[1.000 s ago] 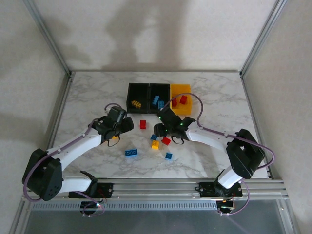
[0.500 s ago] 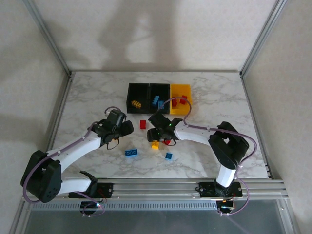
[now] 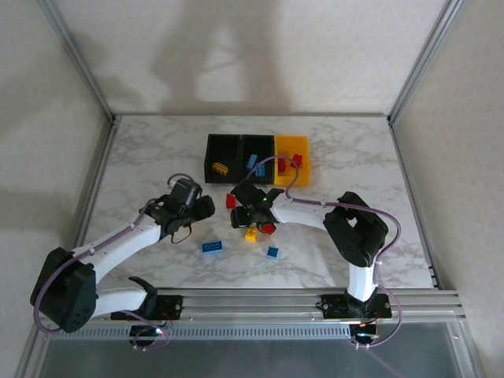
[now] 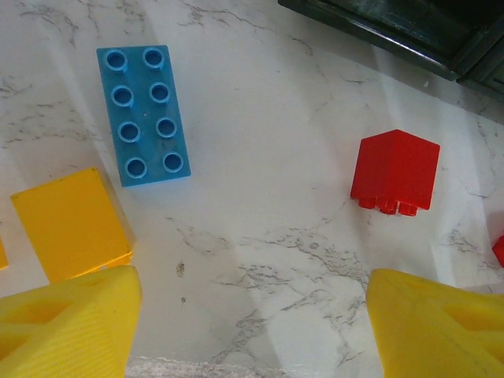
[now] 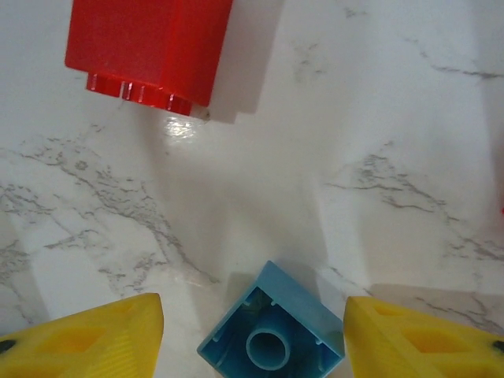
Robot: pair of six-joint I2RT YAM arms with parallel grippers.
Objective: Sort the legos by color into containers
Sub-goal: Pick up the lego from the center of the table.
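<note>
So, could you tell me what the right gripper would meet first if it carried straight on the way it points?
Most likely the light-blue brick, lying hollow side up between the fingers of the open right gripper; depth is unclear.

No readable text, labels, numbers anywhere.

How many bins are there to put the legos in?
3, joined in a row: the left black bin, the middle black bin, and the yellow-orange bin on the right. None looks hidden.

The spread end effector straddles a blue lego.
</note>
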